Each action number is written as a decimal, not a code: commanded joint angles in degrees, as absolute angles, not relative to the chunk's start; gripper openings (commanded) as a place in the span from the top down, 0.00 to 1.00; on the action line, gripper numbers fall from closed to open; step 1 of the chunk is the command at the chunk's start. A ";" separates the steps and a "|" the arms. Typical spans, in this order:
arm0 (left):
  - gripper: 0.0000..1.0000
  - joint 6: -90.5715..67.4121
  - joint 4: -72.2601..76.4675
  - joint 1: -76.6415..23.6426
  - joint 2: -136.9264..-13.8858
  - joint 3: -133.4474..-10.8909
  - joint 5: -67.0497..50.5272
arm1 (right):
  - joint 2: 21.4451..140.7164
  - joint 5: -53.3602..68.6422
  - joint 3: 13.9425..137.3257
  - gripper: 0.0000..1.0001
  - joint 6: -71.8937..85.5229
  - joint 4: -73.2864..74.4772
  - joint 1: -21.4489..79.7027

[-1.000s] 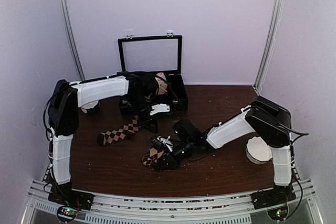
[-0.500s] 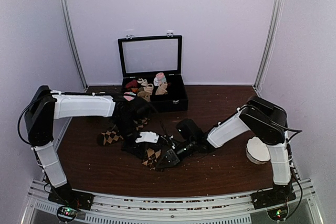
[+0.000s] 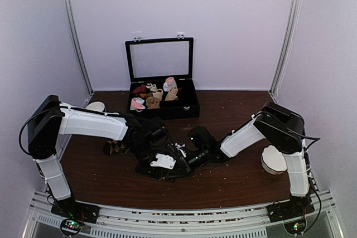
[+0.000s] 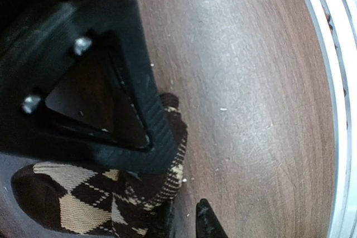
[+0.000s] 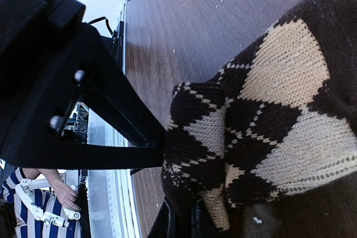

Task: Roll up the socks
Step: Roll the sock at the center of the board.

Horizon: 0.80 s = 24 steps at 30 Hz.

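At the desk's (image 3: 240, 179) near middle, the right end effector (image 5: 173, 188) pinched the socks (image 5: 268, 110), seemingly anchoring the fold; the left end effector (image 4: 187, 193) pressed alongside, its opening unclear.

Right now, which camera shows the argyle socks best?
The right wrist view: the socks fill half the frame, close and sharp, diamonds and knit plain. The left wrist view shows only a bunched part, partly covered. The top external view shows just a small end; the rest is hidden.
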State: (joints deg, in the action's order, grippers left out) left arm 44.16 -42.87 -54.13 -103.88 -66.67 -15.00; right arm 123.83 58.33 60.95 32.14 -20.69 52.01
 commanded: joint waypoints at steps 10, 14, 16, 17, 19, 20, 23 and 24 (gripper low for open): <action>0.58 44.18 -36.65 -54.76 -101.61 -63.64 -8.10 | 129.69 51.65 55.52 1.00 34.37 -8.49 51.77; 0.59 44.07 -38.50 -54.76 -99.17 -64.30 -6.53 | 129.73 51.76 54.90 1.00 34.43 -8.85 51.75; 0.59 44.11 -39.21 -54.76 -97.34 -64.34 -6.42 | 129.70 51.81 54.76 1.00 34.37 -9.04 51.74; 0.59 44.19 -39.47 -54.76 -96.50 -64.29 -6.38 | 129.72 51.73 54.76 1.00 34.43 -9.05 51.71; 0.59 44.18 -40.40 -54.76 -95.43 -64.69 -6.81 | 129.73 51.85 54.84 1.00 34.56 -9.20 51.71; 0.59 44.33 -40.58 -54.76 -95.07 -64.83 -7.26 | 129.73 51.78 54.89 1.00 34.61 -9.22 51.68; 0.59 44.58 -39.94 -54.76 -95.92 -65.23 -8.22 | 129.73 51.86 54.88 1.00 35.00 -9.77 51.74; 0.59 44.60 -39.46 -54.76 -96.66 -65.41 -8.21 | 129.73 51.86 54.85 1.00 35.18 -9.96 51.69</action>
